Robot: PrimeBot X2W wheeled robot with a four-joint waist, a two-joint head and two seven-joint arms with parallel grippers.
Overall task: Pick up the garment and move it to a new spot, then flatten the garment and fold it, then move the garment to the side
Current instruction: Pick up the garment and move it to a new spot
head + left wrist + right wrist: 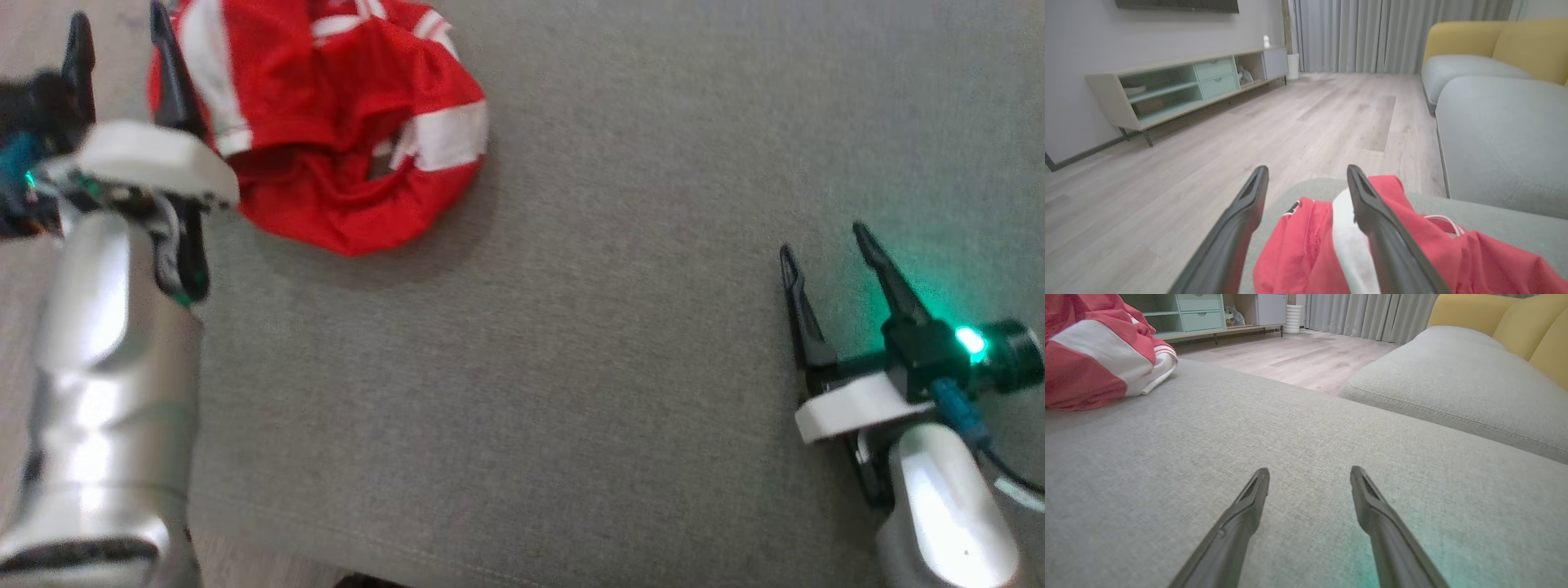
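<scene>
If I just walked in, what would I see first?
The bright red and white garment, crumpled in a heap at the far left of the grey cushion. Then the green light glowing on the right gripper at the lower right, and the left gripper, open at the garment's edge.

Light is soft and even; a green lamp (970,340) behind the right gripper (822,238) tints the grey cushion (571,367) beside its jaws. The head view is smeared, worst around the left gripper (119,12), whose pale forearm (98,327) glares white; the garment (343,122) beside those jaws throws a faint shadow. Both wrist views bow at their edges, fingers (1224,535) blurring toward the lens.
</scene>
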